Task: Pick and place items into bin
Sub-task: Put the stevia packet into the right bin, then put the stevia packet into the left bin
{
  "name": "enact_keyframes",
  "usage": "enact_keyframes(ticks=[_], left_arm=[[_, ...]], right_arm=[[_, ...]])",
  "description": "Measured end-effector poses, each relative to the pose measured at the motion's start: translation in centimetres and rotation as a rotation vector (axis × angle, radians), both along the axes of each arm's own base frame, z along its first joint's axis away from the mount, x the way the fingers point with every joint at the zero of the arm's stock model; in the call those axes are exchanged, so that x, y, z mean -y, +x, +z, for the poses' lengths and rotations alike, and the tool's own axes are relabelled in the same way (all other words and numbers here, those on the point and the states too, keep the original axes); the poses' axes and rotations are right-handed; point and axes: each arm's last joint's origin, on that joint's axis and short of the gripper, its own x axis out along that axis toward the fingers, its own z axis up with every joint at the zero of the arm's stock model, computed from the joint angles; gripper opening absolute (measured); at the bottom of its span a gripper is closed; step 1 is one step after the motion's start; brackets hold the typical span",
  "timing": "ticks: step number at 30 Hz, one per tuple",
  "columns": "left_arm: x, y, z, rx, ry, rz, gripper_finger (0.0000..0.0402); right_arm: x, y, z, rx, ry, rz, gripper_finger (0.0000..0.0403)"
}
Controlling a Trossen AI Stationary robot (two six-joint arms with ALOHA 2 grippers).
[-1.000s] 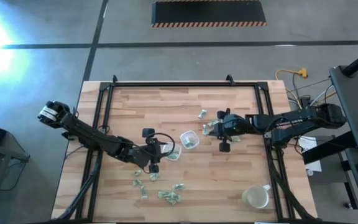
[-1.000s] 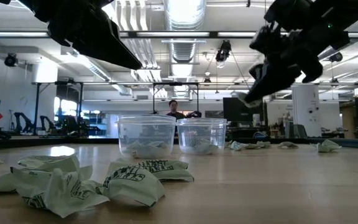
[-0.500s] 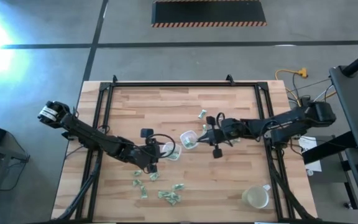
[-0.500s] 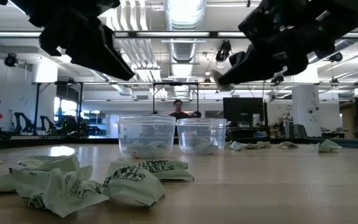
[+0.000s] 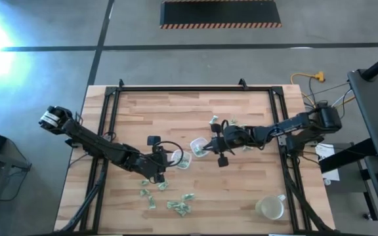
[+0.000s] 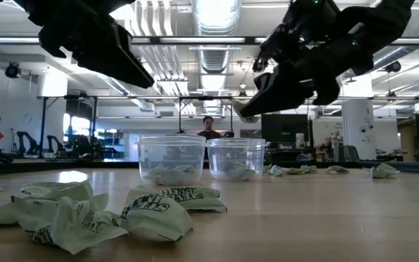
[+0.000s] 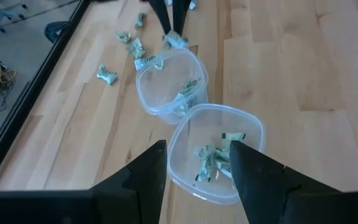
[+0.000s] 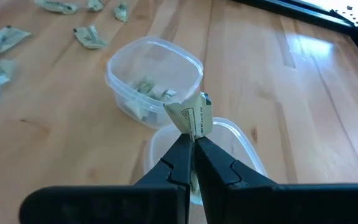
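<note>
Nearest the low camera, crumpled pale green-and-white wrappers [image 6: 86, 211] litter the wooden worktop [image 5: 241, 190]. Further back, the left gripper [image 7: 194, 168], fingers partly open and empty, hovers over one clear plastic tub [image 5: 183, 159]. Beyond, the right gripper [image 8: 192, 146] pinches one wrapper [image 8: 192, 115], fingers tight, above the second tub [image 5: 199, 147].

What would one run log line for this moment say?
right gripper: shut on wrapper piece, above right tub | left gripper: open, empty, above left tub | loose pieces: on table
</note>
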Motion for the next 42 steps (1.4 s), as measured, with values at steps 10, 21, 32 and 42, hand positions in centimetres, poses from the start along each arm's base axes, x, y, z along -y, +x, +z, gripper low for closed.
enact_keyframes(ticks=[10, 21, 32, 42], left_arm=[[0.0, 0.0, 0.0, -0.002, 0.001, 0.0, 0.016], [0.0, 0.0, -0.1, -0.002, 0.0, 0.0, 0.016], [0.5, -0.5, -0.7, -0.103, -0.175, -0.079, 0.016], [2.3, -1.6, -2.2, -0.195, -0.32, -0.037, 0.016]], right_arm=[[0.8, 0.8, -0.5, -0.018, 0.022, -0.038, 0.001], [1.0, 0.7, -0.6, -0.039, 0.021, -0.044, 0.0086], [0.9, -0.4, 0.7, -0.086, 0.007, -0.035, 0.0129], [-0.5, -3.4, 4.1, -0.126, 0.071, -0.017, 0.012]])
